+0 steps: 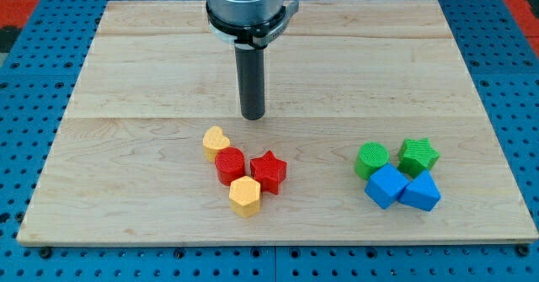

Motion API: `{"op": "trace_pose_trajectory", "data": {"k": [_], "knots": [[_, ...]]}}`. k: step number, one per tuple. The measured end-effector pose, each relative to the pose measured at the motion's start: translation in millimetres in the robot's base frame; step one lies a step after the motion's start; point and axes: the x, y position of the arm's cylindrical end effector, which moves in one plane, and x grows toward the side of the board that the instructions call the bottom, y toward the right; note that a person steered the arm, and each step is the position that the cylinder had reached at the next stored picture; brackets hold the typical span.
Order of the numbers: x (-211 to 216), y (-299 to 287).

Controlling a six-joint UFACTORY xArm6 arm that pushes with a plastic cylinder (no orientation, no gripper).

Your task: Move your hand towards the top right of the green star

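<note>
My tip (253, 116) seen on wooden board (126, 71), upper centre; plain rod, no jaws, nothing held or touched. Yellow heart (216, 141) found just below tip, to view's left, apart from it. Green star (418, 156) located well apart from tip, toward view's lower right, pressed against green cylinder (371, 160) and two blue blocks (402, 188). Red cylinder (229, 165), red star (269, 170), yellow hexagon (245, 195) clustered under heart. No readable writing made out.
</note>
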Motion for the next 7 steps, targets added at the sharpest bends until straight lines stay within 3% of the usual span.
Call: {"op": "trace_pose_trajectory", "data": {"k": [6,7], "knots": [[-0.2,30.1],[-0.2,79.8]]}}
